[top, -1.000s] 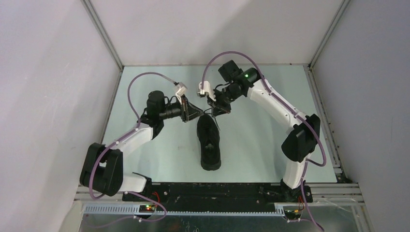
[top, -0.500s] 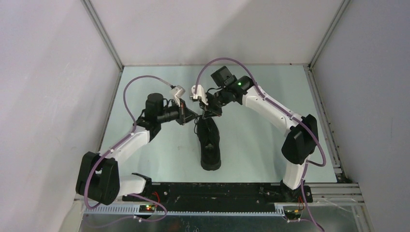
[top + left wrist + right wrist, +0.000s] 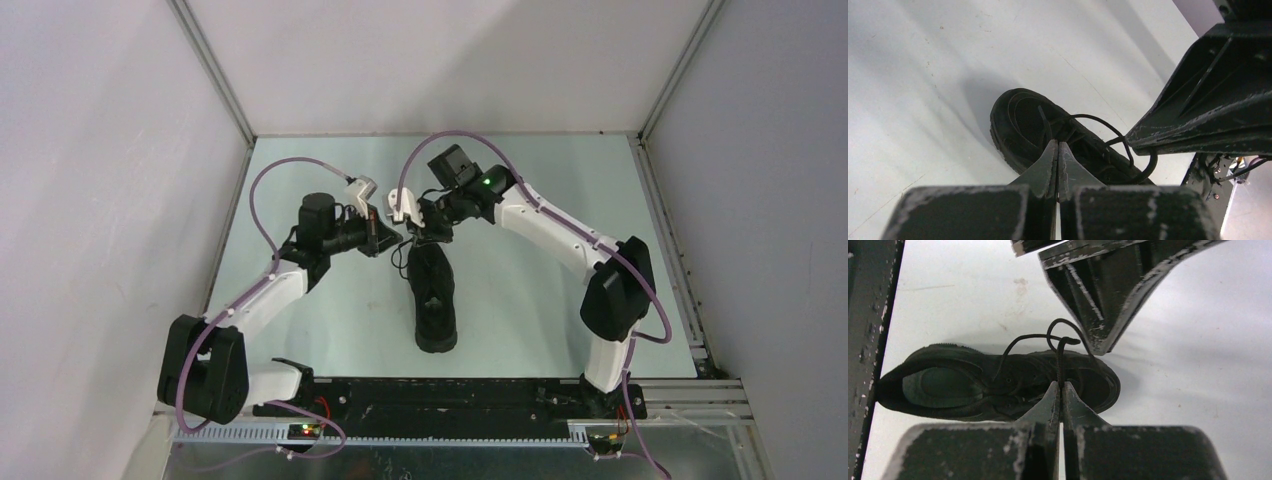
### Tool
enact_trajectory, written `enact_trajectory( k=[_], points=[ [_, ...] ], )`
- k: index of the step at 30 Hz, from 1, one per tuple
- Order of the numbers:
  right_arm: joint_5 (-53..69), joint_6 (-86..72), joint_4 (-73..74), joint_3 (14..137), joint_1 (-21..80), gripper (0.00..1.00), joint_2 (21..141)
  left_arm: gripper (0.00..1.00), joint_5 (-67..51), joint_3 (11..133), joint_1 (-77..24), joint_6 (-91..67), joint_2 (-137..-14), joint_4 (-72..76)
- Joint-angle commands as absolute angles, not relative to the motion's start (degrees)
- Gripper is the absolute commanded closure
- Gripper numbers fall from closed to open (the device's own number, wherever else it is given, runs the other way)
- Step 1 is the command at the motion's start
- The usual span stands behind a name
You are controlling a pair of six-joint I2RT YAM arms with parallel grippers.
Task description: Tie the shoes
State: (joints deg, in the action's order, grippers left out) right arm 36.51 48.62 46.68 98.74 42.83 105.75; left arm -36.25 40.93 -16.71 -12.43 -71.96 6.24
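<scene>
A black low-top shoe (image 3: 433,295) lies in the middle of the table, toe toward the back. It also shows in the left wrist view (image 3: 1048,130) and the right wrist view (image 3: 993,382). My left gripper (image 3: 393,234) is shut on a thin black lace (image 3: 1045,122) just left of the toe. My right gripper (image 3: 424,232) is shut on the other lace (image 3: 1060,360), right above the toe. The two grippers almost touch. The laces cross in a loop (image 3: 1060,332) between them.
The pale table (image 3: 540,290) is walled by white panels on three sides. Purple cables (image 3: 285,170) arch over both wrists. A black rail (image 3: 440,395) with the arm bases runs along the near edge.
Both grippers have moved left above the shoe's toe. The right arm has swung furthest, carrying its lace across the other.
</scene>
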Motion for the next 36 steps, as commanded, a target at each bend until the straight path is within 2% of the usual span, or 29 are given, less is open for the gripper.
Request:
enact_trajectory(
  k=[1,13,15,17,18,19,20,21,24,26,30,36],
  points=[
    [33.19,55.71,49.35,97.87,44.04,1.0,105.42,1.0,-35.48,40.94,-16.35,-11.43,-70.78,7.26],
    [21.68,66.39,48.63,88.81,46.69,1.0,101.45,0.99,-32.59,41.04,-16.26,-11.94,-71.26,5.69],
    [19.28,68.48,48.46,87.76,47.41,1.0,101.1,0.91,-30.91,41.28,-16.14,-12.72,-71.08,4.77],
    [17.45,70.05,48.84,86.92,48.14,1.0,100.96,0.72,-28.08,41.94,-15.73,-14.37,-70.9,2.51],
    [16.91,70.18,48.9,86.75,48.2,1.0,100.89,0.68,-27.44,42.2,-15.09,-15.35,-70.86,0.98],
    [16.76,69.51,48.74,86.66,48.08,0.95,100.72,0.6,-26.5,42.76,-14.71,-15.72,-70.8,-0.39],
    [16.69,68.73,48.54,86.79,47.95,0.9,100.59,0.58,-26.22,43.05,-13.83,-16.06,-70.92,-3.13],
    [16.87,66.49,48.41,87.51,47.47,0.81,100.18,0.55,-26.81,43.94,-13.37,-15.9,-71.1,-6.03],
    [22.21,60.37,50.54,91.51,44.79,0.64,98.79,0.53,-33.33,46.94,-11.65,-7.46,-72.69,-12.88],
    [27.28,57.86,52.79,92.91,41.7,0.57,97.33,0.52,-35.93,48.13,-11.18,0.64,-72.92,-18.19],
    [33.09,55.2,53.95,90.79,34.27,0.52,96.14,0.48,-42.01,49.08,-10.8,16.61,-74.0,-25.3],
    [39.75,47.95,53.56,89.76,28.31,0.49,103.79,0.47,-41.29,52.07,-11.05,19.47,-82.36,-26.71]
  ],
)
